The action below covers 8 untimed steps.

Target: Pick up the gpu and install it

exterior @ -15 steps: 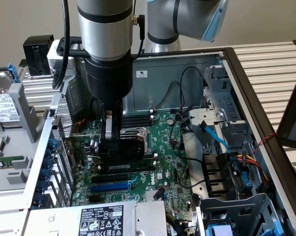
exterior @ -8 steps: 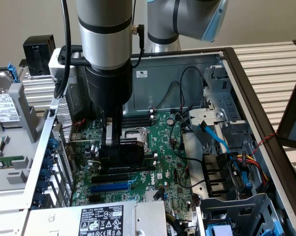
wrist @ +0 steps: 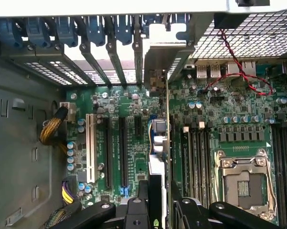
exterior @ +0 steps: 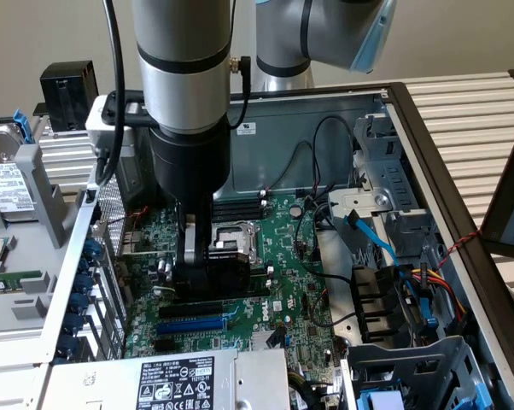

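Gripper (wrist: 160,198) part-closed, clamping gpu (wrist: 156,143) edge-on above motherboard (wrist: 229,100).

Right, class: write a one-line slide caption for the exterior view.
Gripper holds the gpu over the motherboard inside the open computer case.

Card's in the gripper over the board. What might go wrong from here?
The gripper holds the gpu low over the motherboard. If its edge comes down beside a black slot rather than into it, it may press on board components. Its silver bracket is close to the rear slot dividers and might catch there.
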Tool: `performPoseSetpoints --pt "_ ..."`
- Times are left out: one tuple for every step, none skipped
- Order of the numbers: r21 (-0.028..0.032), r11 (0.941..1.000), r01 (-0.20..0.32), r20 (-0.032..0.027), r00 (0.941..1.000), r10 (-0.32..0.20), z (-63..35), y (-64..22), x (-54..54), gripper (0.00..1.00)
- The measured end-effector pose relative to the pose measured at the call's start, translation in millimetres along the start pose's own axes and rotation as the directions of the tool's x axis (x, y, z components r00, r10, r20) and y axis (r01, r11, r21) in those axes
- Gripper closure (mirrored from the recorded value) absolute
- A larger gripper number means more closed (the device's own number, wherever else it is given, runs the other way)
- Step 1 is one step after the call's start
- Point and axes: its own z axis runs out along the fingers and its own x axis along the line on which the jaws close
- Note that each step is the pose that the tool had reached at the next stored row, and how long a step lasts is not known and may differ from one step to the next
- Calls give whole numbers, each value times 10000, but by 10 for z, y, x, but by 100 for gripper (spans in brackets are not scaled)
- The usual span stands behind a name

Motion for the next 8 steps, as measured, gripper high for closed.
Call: performPoseSetpoints --pt "-1 10000 3 -2 10000 -3 4 5 1 73" --pt "-1 10000 5 -1 10000 -5 7 11 2 73" --pt "-1 10000 5 0 10000 -5 11 19 2 73" --pt "-2 10000 5 0 10000 -5 14 24 2 73" --pt "-4 10000 6 -2 10000 -6 18 25 3 73" --pt "-5 10000 7 0 10000 -7 26 25 3 73" --pt "-7 10000 7 -2 10000 -7 35 25 3 73" --pt "-7 10000 6 -1 10000 -6 47 25 3 73"
